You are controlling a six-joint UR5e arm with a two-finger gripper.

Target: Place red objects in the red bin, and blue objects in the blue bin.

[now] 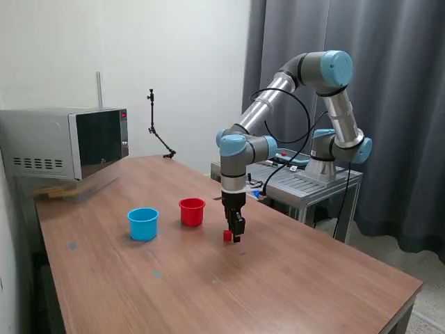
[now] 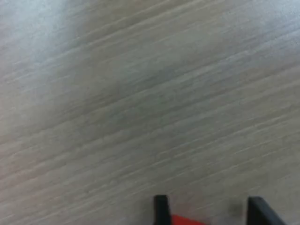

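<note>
One small red cube [image 1: 227, 236] lies on the wooden table [image 1: 292, 285] at my gripper's tip. My gripper [image 1: 236, 235] points down at the table, to the exterior view's right of the red cup [image 1: 192, 211]. The light blue cup [image 1: 143, 223] stands further to the exterior view's left. In the wrist view the gripper [image 2: 208, 213] has its two dark fingers [image 2: 161, 211] apart. The red cube [image 2: 185, 220] lies between them, close to one finger, with a gap to the other. No second red cube and no dark blue cubes show.
A microwave [image 1: 69, 142] stands at the table's far corner, to the exterior view's left. A thin black stand [image 1: 156, 129] rises at the table's back edge. A grey metal cart [image 1: 306, 184] is behind the table by the arm's base, before a dark curtain.
</note>
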